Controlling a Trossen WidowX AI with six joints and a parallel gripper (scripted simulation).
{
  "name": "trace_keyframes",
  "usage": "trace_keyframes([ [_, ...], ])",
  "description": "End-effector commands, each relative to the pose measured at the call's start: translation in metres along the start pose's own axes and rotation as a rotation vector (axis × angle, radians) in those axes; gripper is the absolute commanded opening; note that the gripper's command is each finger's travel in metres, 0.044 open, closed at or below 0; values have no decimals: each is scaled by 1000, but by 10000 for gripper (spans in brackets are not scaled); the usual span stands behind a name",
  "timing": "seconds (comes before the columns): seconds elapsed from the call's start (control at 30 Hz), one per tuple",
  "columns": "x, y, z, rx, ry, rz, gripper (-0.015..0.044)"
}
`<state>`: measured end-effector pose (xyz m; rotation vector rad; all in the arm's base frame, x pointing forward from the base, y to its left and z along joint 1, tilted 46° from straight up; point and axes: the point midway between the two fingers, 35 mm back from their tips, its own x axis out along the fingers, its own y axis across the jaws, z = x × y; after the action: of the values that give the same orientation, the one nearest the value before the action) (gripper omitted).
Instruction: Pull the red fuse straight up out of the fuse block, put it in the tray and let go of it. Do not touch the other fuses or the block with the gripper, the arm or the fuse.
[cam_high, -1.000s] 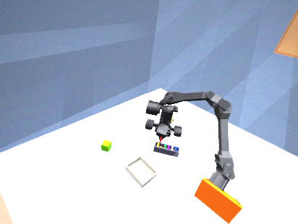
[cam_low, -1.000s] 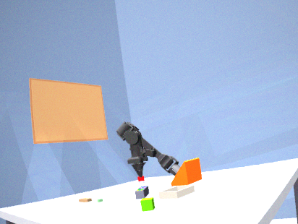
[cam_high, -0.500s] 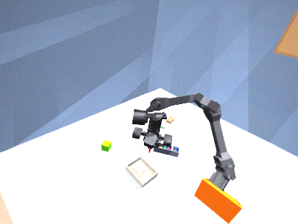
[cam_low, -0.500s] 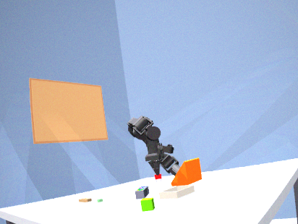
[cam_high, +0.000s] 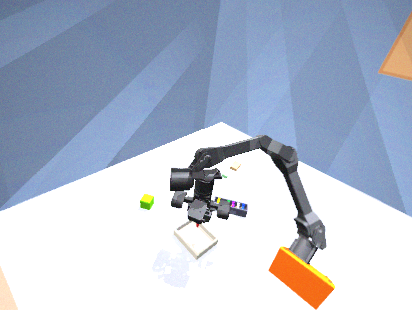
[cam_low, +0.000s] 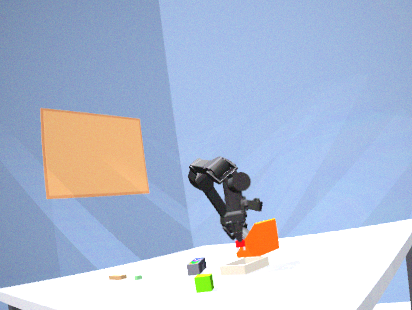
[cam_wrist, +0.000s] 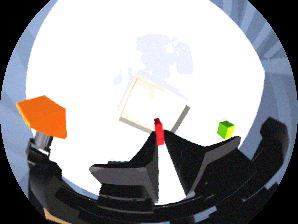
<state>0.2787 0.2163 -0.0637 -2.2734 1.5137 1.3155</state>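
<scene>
My gripper (cam_high: 198, 219) (cam_low: 240, 238) (cam_wrist: 158, 133) is shut on the red fuse (cam_high: 197, 225) (cam_low: 240, 244) (cam_wrist: 159, 131), which sticks out below the fingertips. The fuse is in the air above the pale tray (cam_high: 186, 245) (cam_low: 235, 270) (cam_wrist: 181, 119), near its back corner in the top view. In the exterior view a gap shows between the fuse and the tray. The dark fuse block (cam_high: 239, 211) (cam_low: 194, 270) stands apart beside the tray with several coloured fuses; part of it is hidden by the gripper in the top view.
A green cube (cam_high: 146, 202) (cam_low: 204, 283) (cam_wrist: 226, 129) sits to one side of the tray. A tan piece (cam_high: 235, 166) (cam_low: 117, 277) and a small green piece (cam_high: 224, 176) (cam_low: 138, 277) lie beyond the block. An orange panel (cam_high: 300, 277) (cam_low: 265, 240) (cam_wrist: 45, 116) is at the arm's base.
</scene>
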Motion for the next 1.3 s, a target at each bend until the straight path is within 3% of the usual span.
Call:
trace_keyframes([
  [0.0,3,-2,3,13,-7,0,0],
  [0.87,40,-2,3,13,-6,0,0],
  [1.27,37,-2,3,20,-12,1,315],
])
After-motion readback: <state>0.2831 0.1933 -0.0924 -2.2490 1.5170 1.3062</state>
